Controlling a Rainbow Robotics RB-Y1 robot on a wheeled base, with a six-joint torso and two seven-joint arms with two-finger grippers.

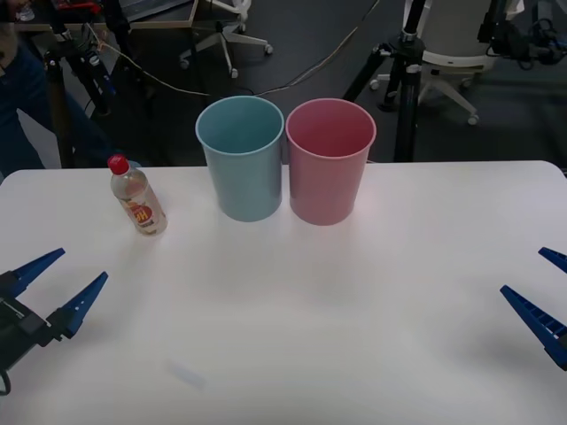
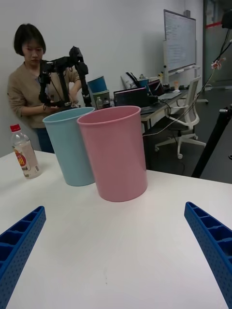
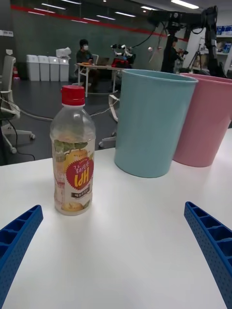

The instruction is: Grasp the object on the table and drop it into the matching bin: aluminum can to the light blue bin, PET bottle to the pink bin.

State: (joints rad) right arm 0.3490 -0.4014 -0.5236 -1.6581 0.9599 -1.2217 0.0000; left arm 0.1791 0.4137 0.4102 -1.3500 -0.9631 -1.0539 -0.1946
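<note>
The white tabletop carries everything, and both grippers hover well above its left and right sides. Ahead of and between the two end effectors stand the light blue bin and the pink bin, touching or nearly so; that closeness is the first risk, since a release slightly off centre over the pink rim could send the load into the blue one. The left end effector has its blue fingers spread wide and holds nothing. The right end effector, partly cut off at the frame edge, is likewise spread and bare. The PET bottle stands upright just ahead of the left end effector, well apart from the bins. Tall, narrow and seemingly empty, it would likely topple and roll if one finger touched it first. Whether the bins hold anything at the bottom is hard to tell.
</note>
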